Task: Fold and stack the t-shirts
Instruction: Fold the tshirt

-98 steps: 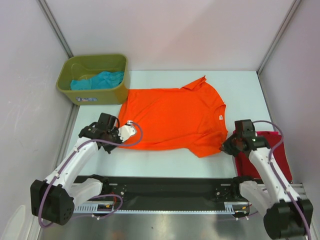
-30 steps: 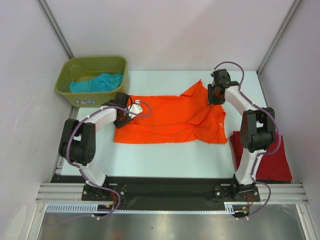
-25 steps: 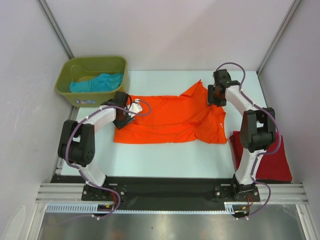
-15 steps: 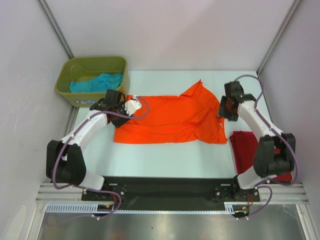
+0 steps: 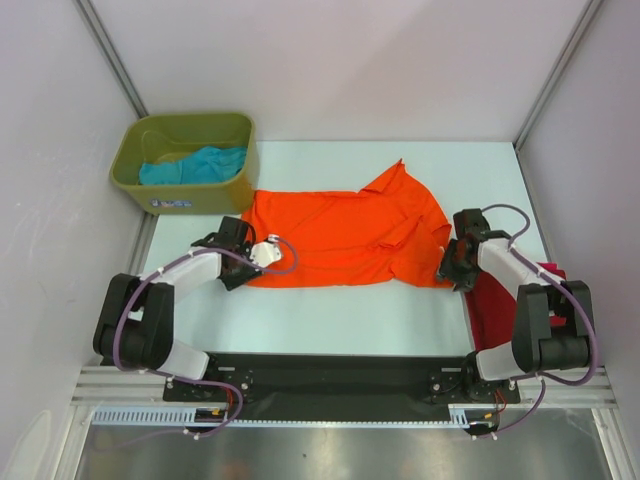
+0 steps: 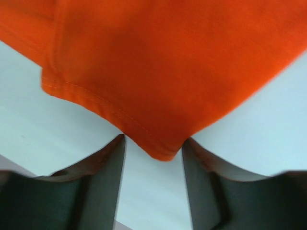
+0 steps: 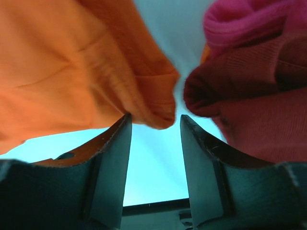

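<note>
1. Enclosure: plain white panel walls (image 5: 330,60) with grey metal corner posts.
2. Bench (image 5: 330,320): flat, smooth, pale blue-white, with a black rail along the near edge.
3. Orange t-shirt (image 5: 340,235): mid-bench, thin soft knit, folded into a wide band with a stitched hem. One sleeve peaks toward the back.
4. Olive-green plastic bin (image 5: 130,150): back left, rounded rim, teal t-shirt (image 5: 195,162) crumpled inside.
5. Dark red t-shirt (image 5: 500,310): near right, thick rumpled folds, just beside the orange one.
6. Left jaws: parted, with the orange near-left corner lying loose between the fingertips (image 6: 112,153).
7. Right jaws: parted, fingertips (image 7: 120,134) at the orange near-right corner, gripping nothing.
</note>
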Robot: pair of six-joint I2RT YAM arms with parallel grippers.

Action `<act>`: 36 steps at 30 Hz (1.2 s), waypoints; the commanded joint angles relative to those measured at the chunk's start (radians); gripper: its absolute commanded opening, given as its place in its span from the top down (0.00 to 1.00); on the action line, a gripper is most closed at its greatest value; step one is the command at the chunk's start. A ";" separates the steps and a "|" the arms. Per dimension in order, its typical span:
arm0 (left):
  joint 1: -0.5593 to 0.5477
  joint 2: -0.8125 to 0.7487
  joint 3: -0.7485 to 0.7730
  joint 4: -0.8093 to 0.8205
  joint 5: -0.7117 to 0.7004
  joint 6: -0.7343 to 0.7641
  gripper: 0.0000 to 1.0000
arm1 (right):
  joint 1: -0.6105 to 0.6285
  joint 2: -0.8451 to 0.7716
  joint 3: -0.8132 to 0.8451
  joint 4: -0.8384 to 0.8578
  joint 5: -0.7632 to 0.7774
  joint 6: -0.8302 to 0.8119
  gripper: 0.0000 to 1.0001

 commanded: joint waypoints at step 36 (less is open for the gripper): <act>0.116 -0.159 0.042 -0.401 0.217 0.148 0.47 | -0.177 -0.420 -0.152 -0.160 0.111 0.392 1.00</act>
